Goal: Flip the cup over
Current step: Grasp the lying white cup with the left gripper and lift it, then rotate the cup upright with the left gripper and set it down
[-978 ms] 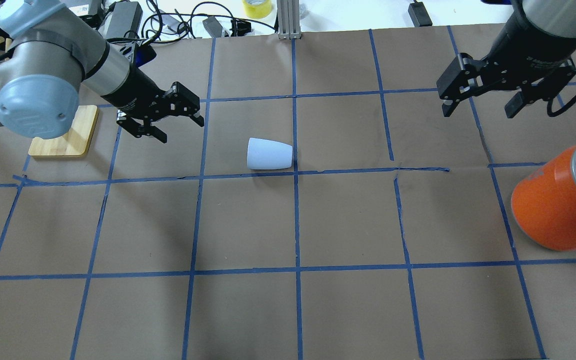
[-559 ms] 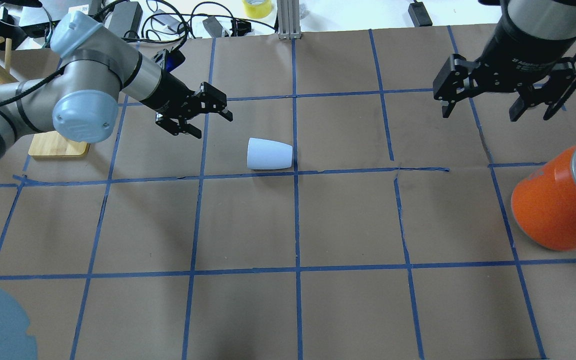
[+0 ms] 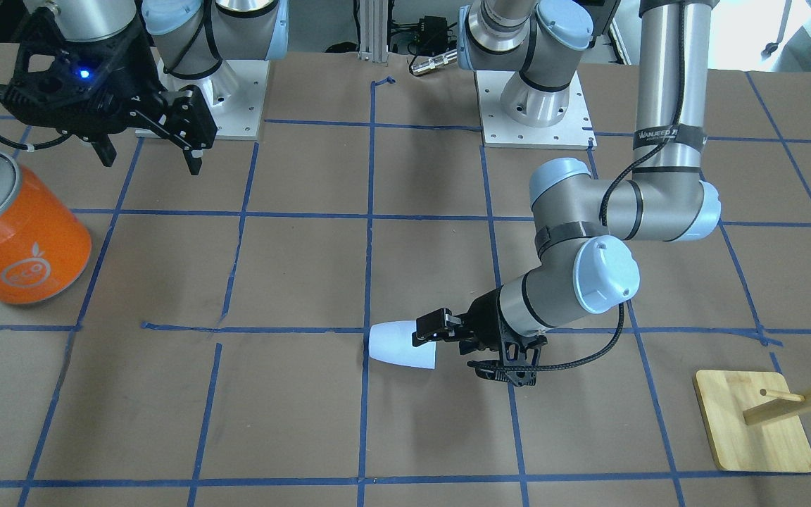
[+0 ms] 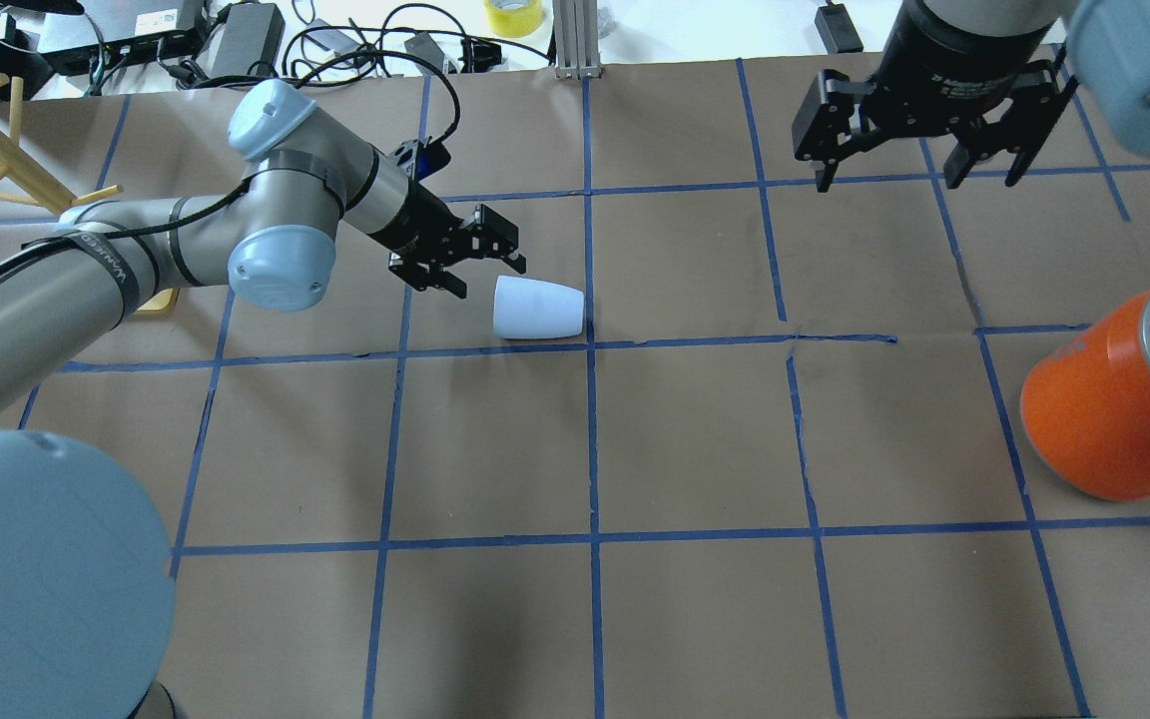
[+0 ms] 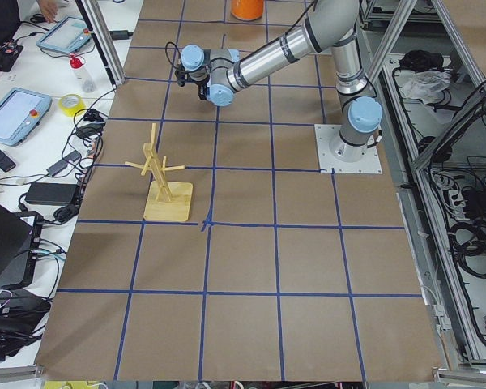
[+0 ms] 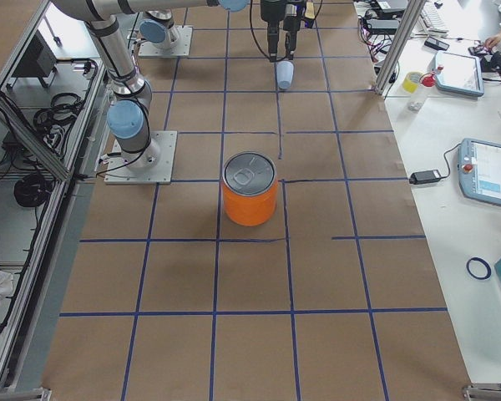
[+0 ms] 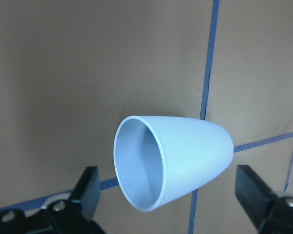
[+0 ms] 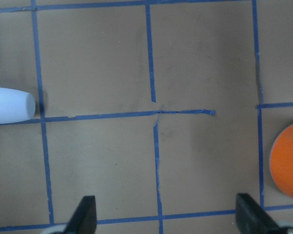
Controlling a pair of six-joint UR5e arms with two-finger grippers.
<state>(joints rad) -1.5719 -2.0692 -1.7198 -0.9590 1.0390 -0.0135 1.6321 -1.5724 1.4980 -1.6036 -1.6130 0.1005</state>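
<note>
The pale lavender-blue cup (image 4: 538, 308) lies on its side on the brown paper, its open mouth toward my left gripper. It also shows in the front view (image 3: 402, 345), the left wrist view (image 7: 176, 165) and the right wrist view (image 8: 10, 105). My left gripper (image 4: 490, 275) is open and low, right at the cup's rim, touching nothing. In the left wrist view its fingers (image 7: 88, 187) stand on either side of the mouth. My right gripper (image 4: 889, 178) is open and empty, high over the far right of the table.
A large orange container (image 4: 1114, 409) with a silver top stands at the right edge, also in the front view (image 3: 15, 239). A wooden peg stand (image 3: 754, 419) is on the left side. Cables and tape lie past the far edge.
My left gripper has moved right and down, from beside the wooden stand to the cup's mouth. My right gripper has moved left and toward the far edge. The cup has not moved.
</note>
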